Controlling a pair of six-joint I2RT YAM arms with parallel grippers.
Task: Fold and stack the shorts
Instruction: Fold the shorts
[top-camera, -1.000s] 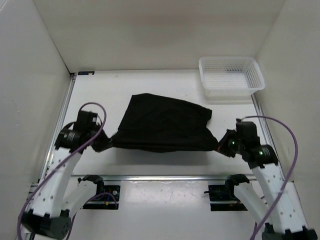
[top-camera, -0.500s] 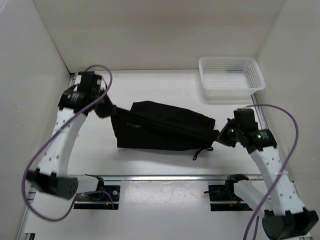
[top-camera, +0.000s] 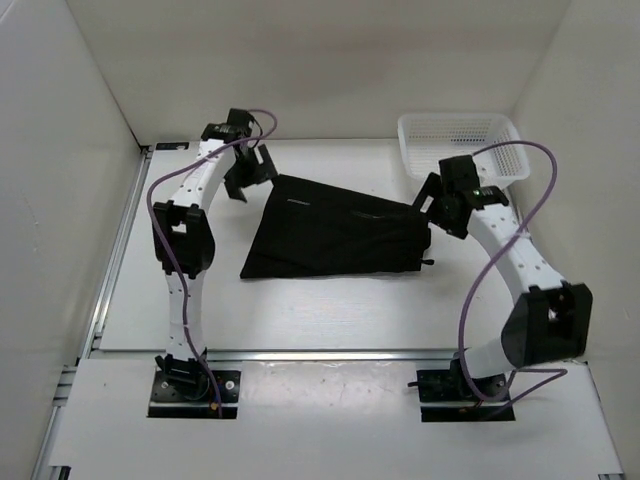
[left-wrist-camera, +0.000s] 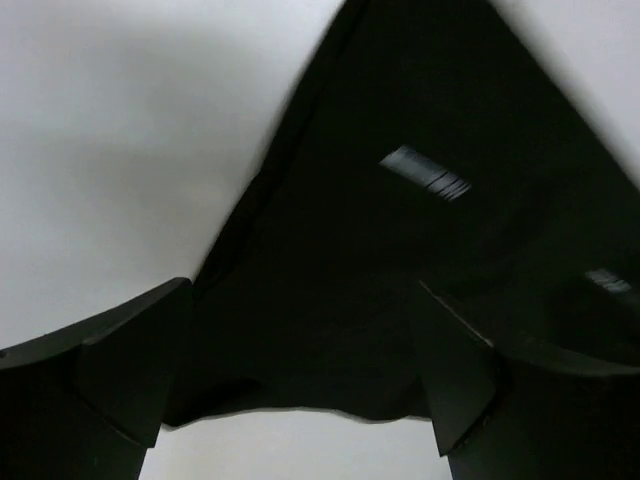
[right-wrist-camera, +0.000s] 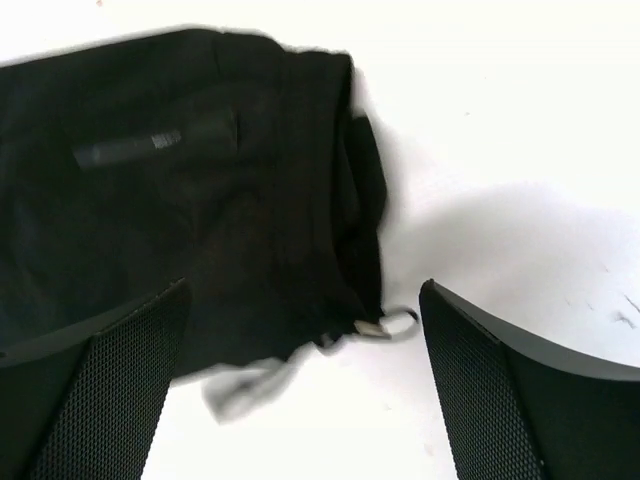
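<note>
Both pincers just let go. A second ago each was clamped on a near corner of the shorts (top-camera: 335, 235); the near edge has since been carried over to the far side. Left pincer (top-camera: 248, 172) and right pincer (top-camera: 432, 205) now stand wide open, holding nothing, at the far corners. The shorts lie mid-tabletop (top-camera: 330, 315), doubled over, left of the basket (top-camera: 455, 118). First fold looks done (lopsided, narrower at the right); likely another fold remains before stacking.

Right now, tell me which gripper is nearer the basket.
The right gripper, beside the basket's near left corner; the left gripper sits across the shorts, at the table's far left.
</note>
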